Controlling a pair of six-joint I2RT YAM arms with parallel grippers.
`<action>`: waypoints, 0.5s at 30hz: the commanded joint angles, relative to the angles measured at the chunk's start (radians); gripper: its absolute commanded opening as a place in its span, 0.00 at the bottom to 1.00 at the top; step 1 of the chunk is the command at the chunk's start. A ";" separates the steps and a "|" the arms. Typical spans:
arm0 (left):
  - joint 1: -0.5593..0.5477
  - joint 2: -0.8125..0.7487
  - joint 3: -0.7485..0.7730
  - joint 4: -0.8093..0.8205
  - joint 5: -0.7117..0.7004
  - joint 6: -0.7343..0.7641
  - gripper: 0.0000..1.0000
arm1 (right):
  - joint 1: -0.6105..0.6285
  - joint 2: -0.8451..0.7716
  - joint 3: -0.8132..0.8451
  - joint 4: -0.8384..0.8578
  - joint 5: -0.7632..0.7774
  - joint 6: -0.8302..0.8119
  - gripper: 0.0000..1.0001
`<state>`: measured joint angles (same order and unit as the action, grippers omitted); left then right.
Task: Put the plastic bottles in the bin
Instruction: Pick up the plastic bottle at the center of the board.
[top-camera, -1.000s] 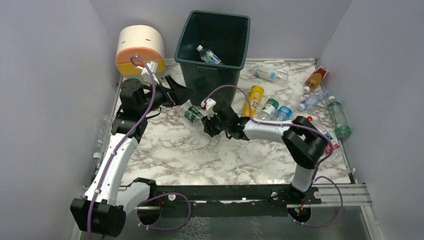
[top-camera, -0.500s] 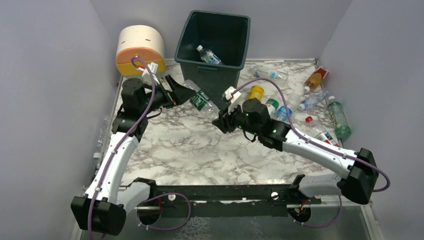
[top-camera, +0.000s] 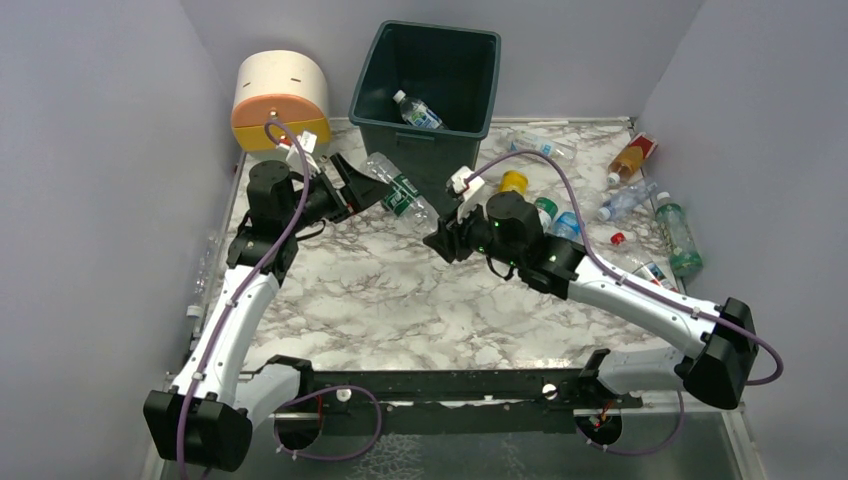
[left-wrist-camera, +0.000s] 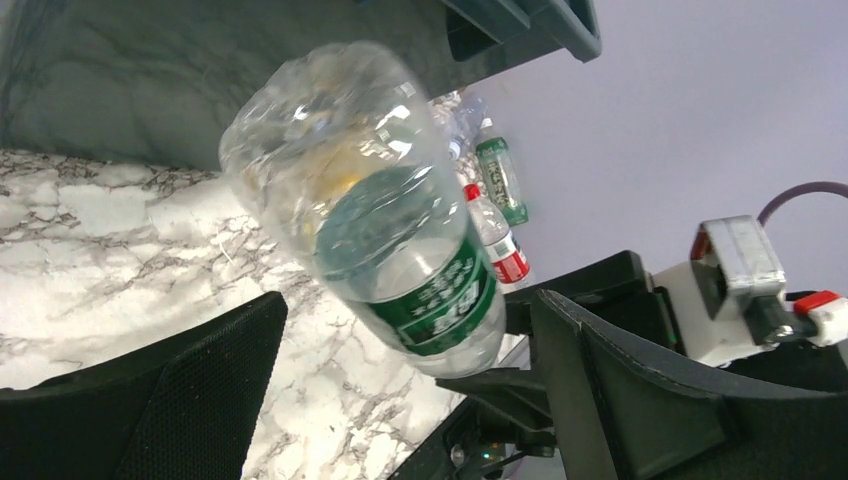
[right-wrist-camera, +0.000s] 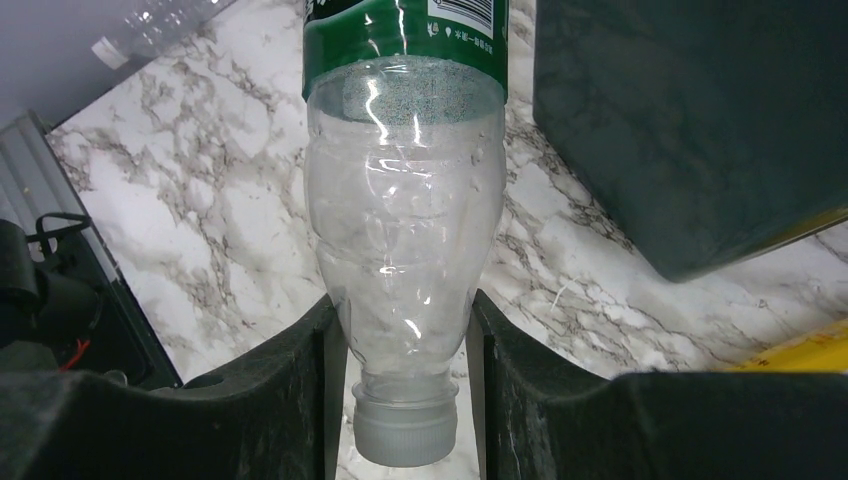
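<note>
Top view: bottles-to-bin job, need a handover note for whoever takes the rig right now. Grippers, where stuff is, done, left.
Right gripper: shut on the clear green-label bottle, gripped just above its cap.
Left gripper: open; the bottle's base end sits between its jaws, not clamped.
Held bottle is in front of the bin, below its rim.
Done: one bottle lies inside the bin.
Left: get the held bottle in, then the other bottles scattered on the table right of the bin.
</note>
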<state>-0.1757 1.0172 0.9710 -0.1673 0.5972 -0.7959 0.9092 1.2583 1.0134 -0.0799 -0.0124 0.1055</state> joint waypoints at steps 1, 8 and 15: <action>0.004 -0.023 -0.014 0.003 -0.014 -0.014 0.99 | 0.003 -0.028 0.062 -0.003 0.013 0.010 0.36; 0.004 -0.029 -0.062 0.074 -0.038 -0.069 0.99 | 0.005 -0.022 0.079 0.025 -0.071 0.032 0.37; 0.005 -0.050 -0.099 0.190 -0.078 -0.173 0.99 | 0.012 0.010 0.093 0.046 -0.116 0.061 0.37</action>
<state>-0.1757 0.9993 0.8932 -0.0902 0.5701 -0.8913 0.9089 1.2545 1.0615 -0.0753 -0.0536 0.1410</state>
